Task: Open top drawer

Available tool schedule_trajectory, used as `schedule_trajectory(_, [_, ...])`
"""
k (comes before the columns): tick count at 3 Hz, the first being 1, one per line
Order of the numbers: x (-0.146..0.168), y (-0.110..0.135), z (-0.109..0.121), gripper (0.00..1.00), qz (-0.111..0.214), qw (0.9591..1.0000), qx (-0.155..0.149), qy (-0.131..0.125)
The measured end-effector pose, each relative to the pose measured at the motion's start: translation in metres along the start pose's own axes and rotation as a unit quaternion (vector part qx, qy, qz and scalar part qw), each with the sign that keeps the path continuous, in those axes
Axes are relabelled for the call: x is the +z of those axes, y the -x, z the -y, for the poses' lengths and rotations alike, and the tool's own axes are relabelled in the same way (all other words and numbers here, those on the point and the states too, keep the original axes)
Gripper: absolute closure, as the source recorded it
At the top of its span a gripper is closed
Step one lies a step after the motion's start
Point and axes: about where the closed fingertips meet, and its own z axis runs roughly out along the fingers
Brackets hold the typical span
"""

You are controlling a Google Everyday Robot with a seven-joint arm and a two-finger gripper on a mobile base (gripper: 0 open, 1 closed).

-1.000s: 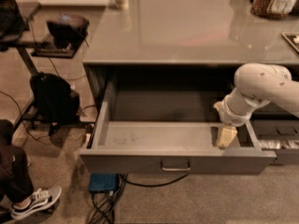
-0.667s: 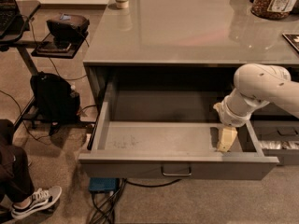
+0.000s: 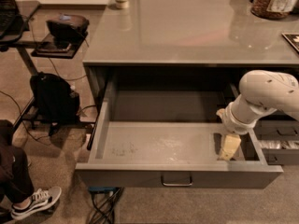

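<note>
Holds the gripper (image 3: 229, 147) inside the top drawer (image 3: 154, 146) at the right end, just behind the front wall — loop handle (image 3: 176, 180) leftward, on the outer face. Cannot tell grip state.

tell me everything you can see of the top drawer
The top drawer is a wide, deep grey drawer that looks like metal, set under the grey counter. It stands pulled far out and level. Its front is the widest in view, with a small loop handle at the centre. Its pale inner floor is scuffed. The gripper reaches down inside its right end, near the front corner; whether it touches the floor cannot be told.
</note>
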Motion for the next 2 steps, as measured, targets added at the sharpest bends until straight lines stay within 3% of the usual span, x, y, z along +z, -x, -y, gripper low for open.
schedule_trajectory(2, [-0.01, -0.013, -0.06, 0.0, 0.005, 0.9997, 0.023, 0.008])
